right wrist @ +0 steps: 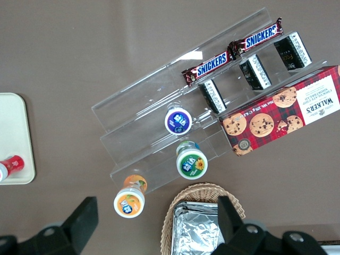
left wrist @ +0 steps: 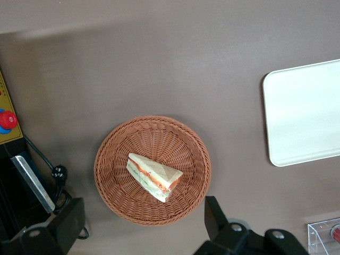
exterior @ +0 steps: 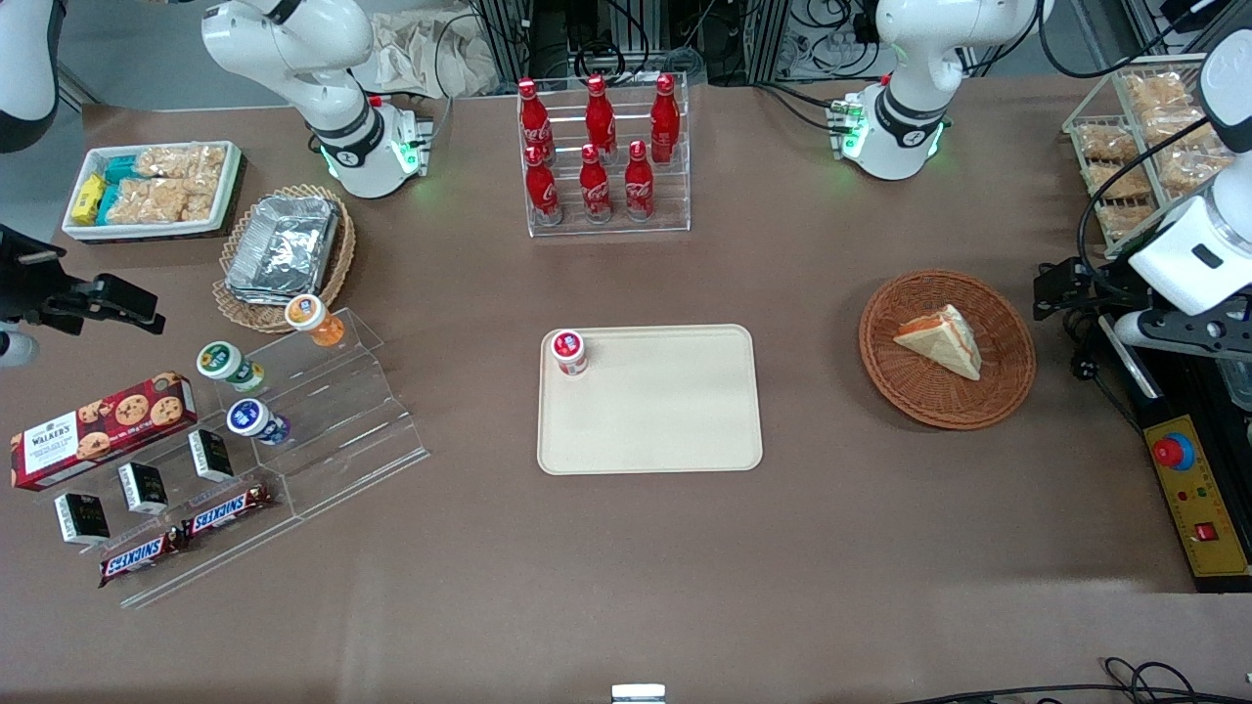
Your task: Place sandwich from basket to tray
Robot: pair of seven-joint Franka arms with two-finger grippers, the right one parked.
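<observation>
The sandwich (exterior: 944, 337) (left wrist: 154, 175), a white-bread wedge with orange-red filling, lies in the round reddish-brown basket (exterior: 929, 396) (left wrist: 122, 159). The cream tray (exterior: 665, 411) (left wrist: 303, 117) lies flat near the table's middle, toward the parked arm from the basket. A small red-lidded cup (exterior: 568, 350) stands on one corner of the tray. My gripper (exterior: 1064, 290) (left wrist: 143, 220) hangs above the table beside the basket, toward the working arm's end. It is open, its black fingers (left wrist: 215, 212) spread wide with nothing between them, well above the basket's rim.
A clear rack of red cola bottles (exterior: 602, 156) stands farther from the front camera than the tray. A yellow control box with a red button (exterior: 1193, 489) (left wrist: 8, 119) sits at the working arm's end. A stepped acrylic shelf of snacks (exterior: 323, 430) is toward the parked arm.
</observation>
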